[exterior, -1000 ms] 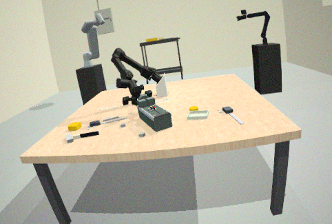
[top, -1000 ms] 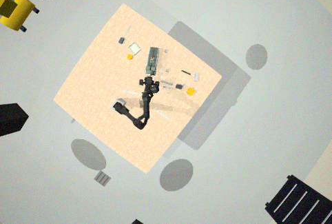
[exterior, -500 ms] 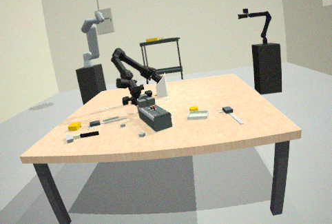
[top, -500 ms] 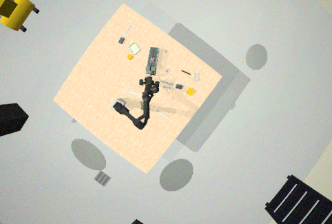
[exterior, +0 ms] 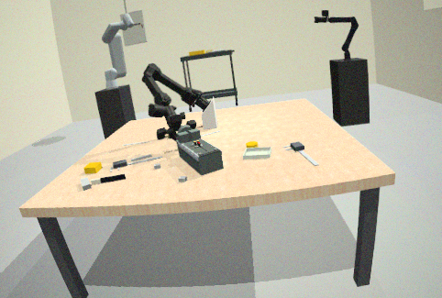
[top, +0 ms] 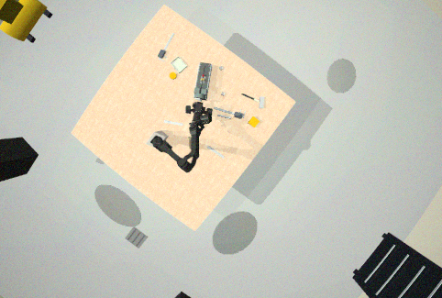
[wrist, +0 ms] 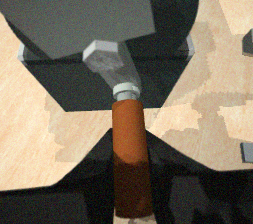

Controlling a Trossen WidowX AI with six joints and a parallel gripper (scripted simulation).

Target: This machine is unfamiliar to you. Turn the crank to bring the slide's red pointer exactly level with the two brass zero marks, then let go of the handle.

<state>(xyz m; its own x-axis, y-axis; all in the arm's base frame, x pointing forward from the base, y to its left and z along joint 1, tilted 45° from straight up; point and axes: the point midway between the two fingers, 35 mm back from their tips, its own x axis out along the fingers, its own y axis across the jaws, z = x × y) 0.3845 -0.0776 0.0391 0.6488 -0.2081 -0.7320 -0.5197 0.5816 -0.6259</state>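
The dark grey machine (top: 205, 70) (exterior: 202, 160) (wrist: 102, 90) is a long box on the table with a raised block at the end near the arm. A small red pointer (top: 204, 75) (exterior: 198, 143) shows on its top, with small yellowish marks close by; whether they are level is too small to tell. The crank (wrist: 122, 70) is a grey metal arm with a hex end, and its orange-brown handle (wrist: 129, 130) points toward the wrist camera. My gripper (wrist: 125, 133) is shut on the handle, one dark finger on each side. In the top and exterior views the arm hides the handle.
A pale tray (top: 179, 65) (exterior: 257, 153) and a yellow piece (top: 172, 75) (exterior: 251, 144) lie beside the machine. A yellow block (top: 254, 122) (exterior: 93, 168), a hammer-like tool (top: 261, 102) (exterior: 85, 183) and small grey blocks lie on the other side. A white panel (exterior: 209, 115) stands behind.
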